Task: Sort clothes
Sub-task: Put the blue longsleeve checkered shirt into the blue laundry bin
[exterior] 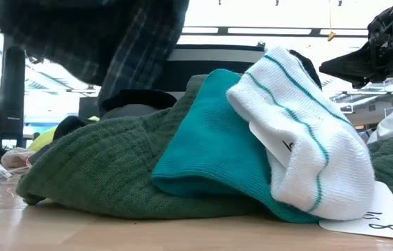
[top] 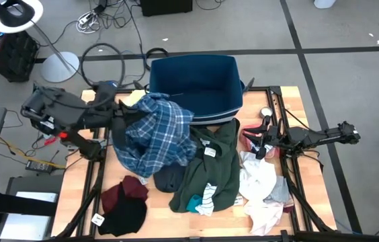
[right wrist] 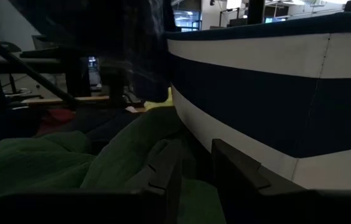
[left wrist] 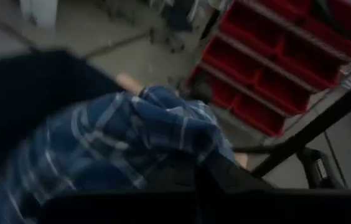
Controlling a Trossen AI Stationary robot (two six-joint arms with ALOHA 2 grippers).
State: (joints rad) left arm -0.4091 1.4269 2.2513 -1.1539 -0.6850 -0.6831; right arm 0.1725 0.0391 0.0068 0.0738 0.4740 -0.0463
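The left gripper [top: 123,115] holds the blue plaid shirt [top: 156,134] up beside the navy bin [top: 193,84], above the dark green garment [top: 211,168].

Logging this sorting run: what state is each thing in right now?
left gripper: shut on the blue plaid shirt
blue plaid shirt: lifted, hanging beside the bin
right gripper: partly open, holding nothing, low over the dark green garment
dark green garment: crumpled on the table
navy bin: upright, looks empty
teal sock: lying on the dark green garment
striped sock: lying across the teal sock

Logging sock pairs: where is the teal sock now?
In the high view the teal sock lies at the table's near edge, on the dark green garment, touching the striped sock.
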